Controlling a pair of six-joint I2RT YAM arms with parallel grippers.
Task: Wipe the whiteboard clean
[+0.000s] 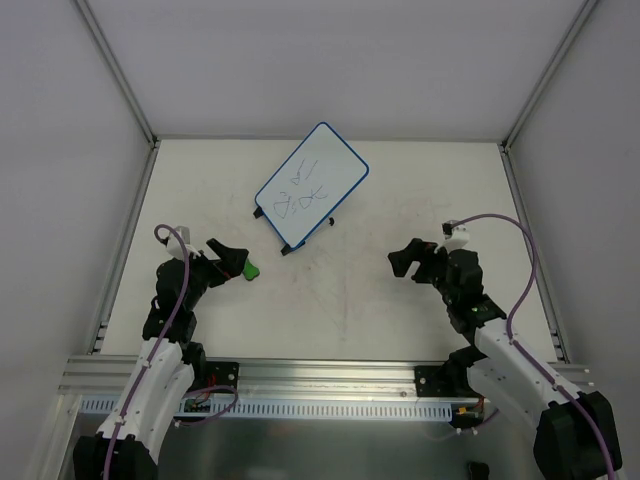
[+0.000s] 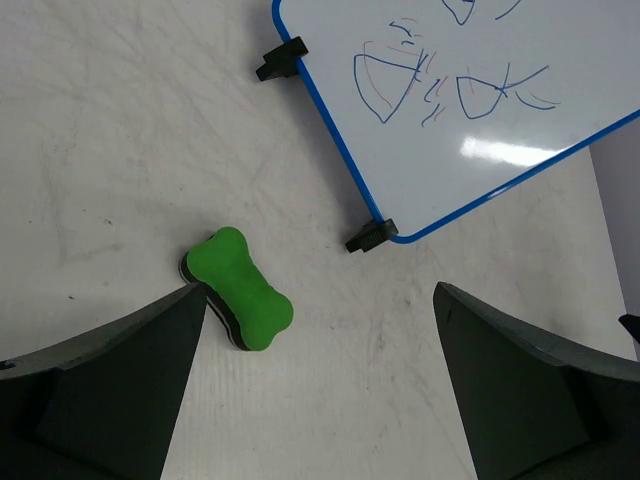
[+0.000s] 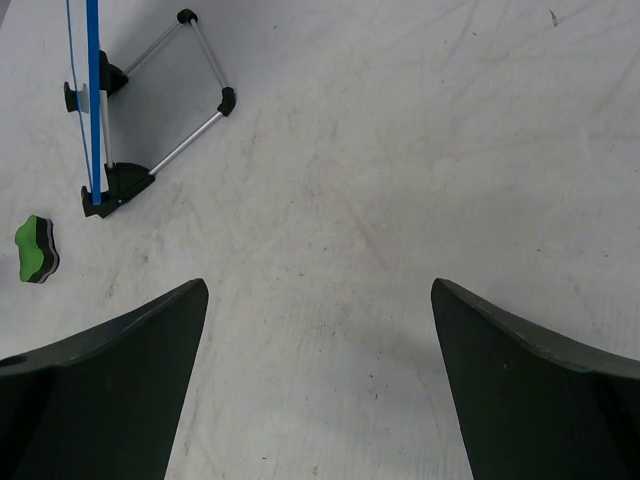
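The whiteboard (image 1: 312,185) stands tilted on small black feet at the table's middle back, with blue scribbles on its face. It fills the upper right of the left wrist view (image 2: 480,100); the right wrist view catches it edge-on (image 3: 93,100). A green bone-shaped eraser (image 1: 250,269) lies flat on the table in front of the board's left corner. My left gripper (image 1: 240,263) is open just left of the eraser (image 2: 240,290), whose end lies at the tip of the left finger (image 2: 150,350). My right gripper (image 1: 405,258) is open and empty over bare table (image 3: 318,290), with the eraser (image 3: 36,248) far to its left.
A wire stand (image 3: 190,80) with black feet props the board from behind. White walls and aluminium rails (image 1: 130,200) close in the table on the left, right and back. The arms' mounting rail (image 1: 320,385) runs along the near edge.
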